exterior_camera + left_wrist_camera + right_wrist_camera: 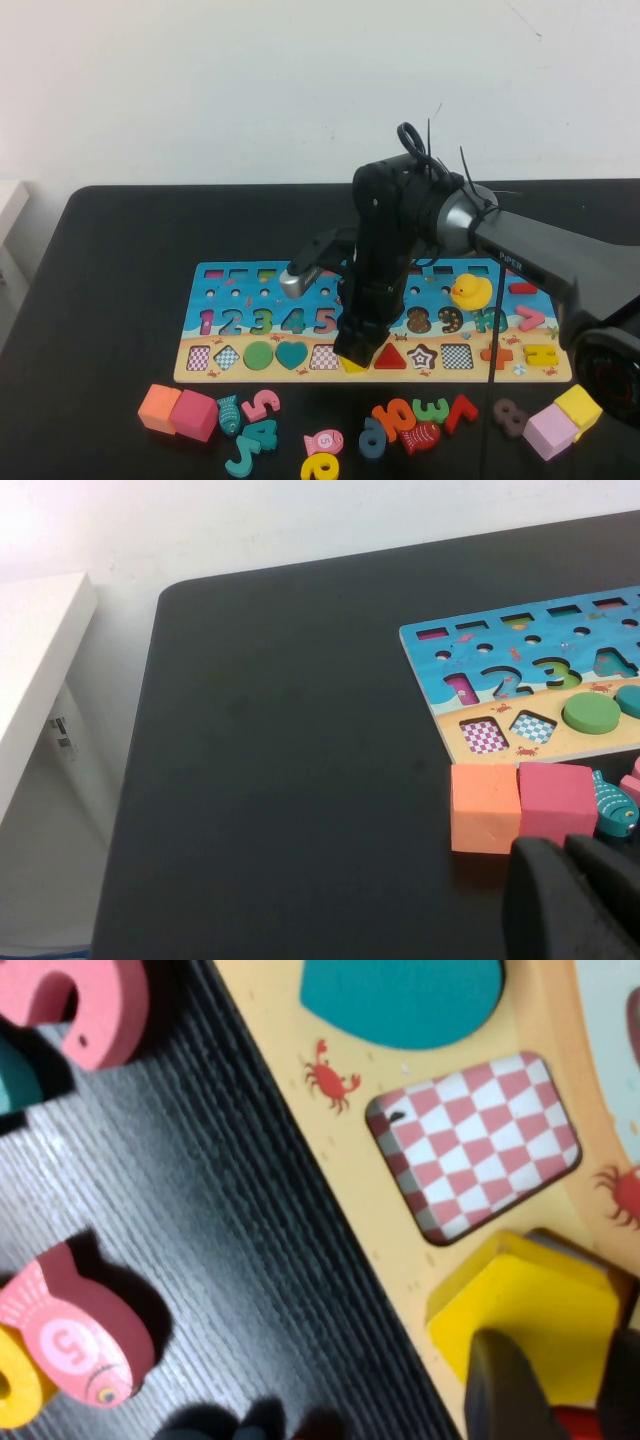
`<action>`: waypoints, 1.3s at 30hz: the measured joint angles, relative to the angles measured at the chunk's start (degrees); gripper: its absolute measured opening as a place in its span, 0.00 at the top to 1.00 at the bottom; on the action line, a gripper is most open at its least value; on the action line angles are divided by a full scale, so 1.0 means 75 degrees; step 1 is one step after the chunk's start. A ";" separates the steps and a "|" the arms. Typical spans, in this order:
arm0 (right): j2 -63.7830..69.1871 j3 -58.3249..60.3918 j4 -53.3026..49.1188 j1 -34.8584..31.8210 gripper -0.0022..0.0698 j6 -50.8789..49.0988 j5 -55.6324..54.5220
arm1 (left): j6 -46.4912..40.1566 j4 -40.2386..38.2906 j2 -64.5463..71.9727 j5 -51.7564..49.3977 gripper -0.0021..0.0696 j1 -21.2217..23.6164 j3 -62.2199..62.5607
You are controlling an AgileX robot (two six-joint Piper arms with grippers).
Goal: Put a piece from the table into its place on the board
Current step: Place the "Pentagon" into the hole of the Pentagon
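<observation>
The piece [530,1300], a flat yellow pentagon, lies tilted over its place [580,1245] in the bottom row of the board [210,275], one side raised on the sandy rim. The hollow is almost fully covered. My right gripper [355,350] points down onto it. In the right wrist view the right gripper [565,1360] has its fingers apart over the piece's top face, and yellow shows between them. Only the left wrist view shows my left gripper [575,880]. It is shut and empty, well above the table [300,780] beside an orange cube [485,808].
A rubber duck [470,290] stands on the board's right part. A red triangle [390,357] sits just right of the piece, and a checkered hollow [480,1140] just left. Loose numbers and fish [400,415] lie in front. Cubes stand at front left [195,415] and front right [550,432].
</observation>
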State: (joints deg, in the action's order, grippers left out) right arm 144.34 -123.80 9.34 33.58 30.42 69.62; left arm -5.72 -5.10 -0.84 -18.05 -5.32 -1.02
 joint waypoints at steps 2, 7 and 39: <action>0.0000 0.0000 0.0000 0.0000 0.64 0.0000 0.0000 | 0.0000 0.0000 0.0000 0.0000 0.97 0.0000 0.0000; 0.0000 0.0000 -0.0073 0.0000 0.65 0.0000 0.0000 | 0.0000 0.0000 0.0000 0.0000 0.97 0.0000 0.0000; -0.1213 0.0934 0.0293 0.0289 0.94 0.0374 0.0043 | 0.0000 0.0000 0.0000 0.0000 0.97 0.0000 0.0000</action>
State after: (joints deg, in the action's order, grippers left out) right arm 135.24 -116.80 11.54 35.75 33.22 69.94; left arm -5.72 -5.10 -0.84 -18.05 -5.32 -1.02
